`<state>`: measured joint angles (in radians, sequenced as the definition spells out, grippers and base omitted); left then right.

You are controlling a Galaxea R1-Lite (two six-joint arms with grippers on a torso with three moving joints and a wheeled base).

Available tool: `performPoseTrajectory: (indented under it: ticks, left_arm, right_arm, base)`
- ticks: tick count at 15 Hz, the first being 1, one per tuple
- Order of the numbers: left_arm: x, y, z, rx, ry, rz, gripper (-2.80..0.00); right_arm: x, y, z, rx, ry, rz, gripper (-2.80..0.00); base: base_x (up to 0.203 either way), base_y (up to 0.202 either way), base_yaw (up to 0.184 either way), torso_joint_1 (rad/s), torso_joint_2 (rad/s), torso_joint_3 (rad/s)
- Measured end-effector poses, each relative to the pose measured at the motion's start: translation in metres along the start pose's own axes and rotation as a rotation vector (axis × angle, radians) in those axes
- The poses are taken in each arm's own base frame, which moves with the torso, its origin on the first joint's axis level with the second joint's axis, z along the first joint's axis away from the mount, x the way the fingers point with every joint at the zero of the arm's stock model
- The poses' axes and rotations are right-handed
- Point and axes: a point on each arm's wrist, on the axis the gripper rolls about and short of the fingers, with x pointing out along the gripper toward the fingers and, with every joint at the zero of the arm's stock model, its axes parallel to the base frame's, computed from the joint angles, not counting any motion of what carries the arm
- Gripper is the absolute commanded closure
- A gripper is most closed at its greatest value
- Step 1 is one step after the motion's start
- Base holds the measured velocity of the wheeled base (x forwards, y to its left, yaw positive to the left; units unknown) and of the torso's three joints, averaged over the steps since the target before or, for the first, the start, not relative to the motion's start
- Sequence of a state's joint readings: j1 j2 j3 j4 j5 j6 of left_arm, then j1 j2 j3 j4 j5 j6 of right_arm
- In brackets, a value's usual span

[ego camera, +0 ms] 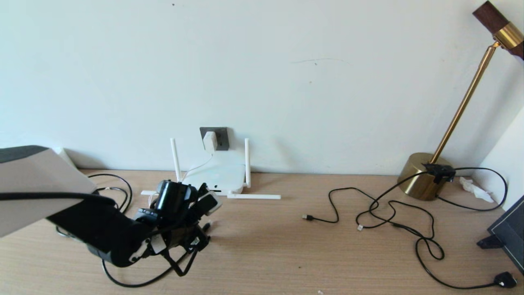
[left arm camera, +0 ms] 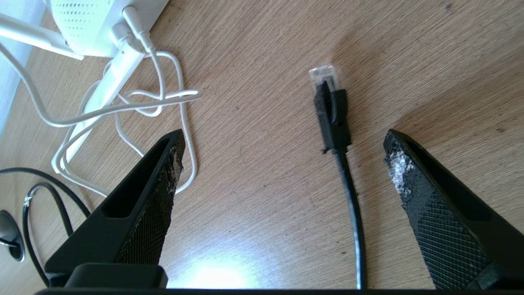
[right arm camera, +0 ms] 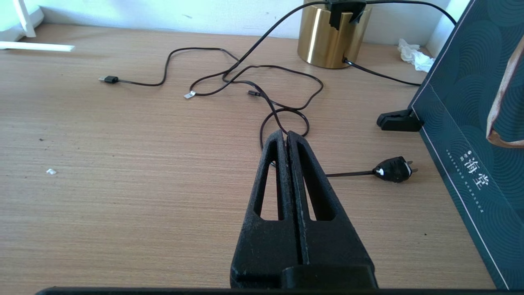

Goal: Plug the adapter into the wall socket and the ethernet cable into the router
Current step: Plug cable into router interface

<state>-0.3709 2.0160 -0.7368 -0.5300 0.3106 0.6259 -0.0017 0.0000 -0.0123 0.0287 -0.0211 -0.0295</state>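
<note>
Wood-grain worktop (left arm camera: 266, 213) carries the thick black ethernet cable (left arm camera: 333, 119), its clear plastic connector lying flat between the wide-spread, cross-hatched black fingers (left arm camera: 155, 205) of the left end effector (left arm camera: 282, 151), untouched. Just left and farther back sits the flat white rounded router (ego camera: 215, 176). Beyond it, the small white cube adapter (ego camera: 210, 140) sits in the dark grey square wall socket (ego camera: 222, 137). Over the right side, the right end effector (right arm camera: 286, 137) hovers pressed closed, empty.

Bright, even daylight all round, and the wall (ego camera: 286, 61) looks slightly washed out. There's a white glare patch on the tabletop (left arm camera: 213, 274) in the left wrist view, close under the camera. Soft shadows fall beside the router (ego camera: 215, 176) and lamp (ego camera: 421, 176). The head view bows a bit at its edges. Everything is fairly sharp, wood grain included.
</note>
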Motion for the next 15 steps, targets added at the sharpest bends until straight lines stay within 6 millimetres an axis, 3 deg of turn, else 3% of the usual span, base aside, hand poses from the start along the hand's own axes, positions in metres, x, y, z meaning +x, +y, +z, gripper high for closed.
performPoseTrajectory:
  ticks: [15]
  left_arm:
    - [0.0064, -0.0111, -0.0060, 0.008, 0.069, 0.014, -2.80]
  right_arm:
    - [0.0000, 0.0000, 0.0000, 0.000, 0.000, 0.001, 0.00]
  base:
    - [0.000, 0.000, 0.000, 0.000, 0.00, 0.000]
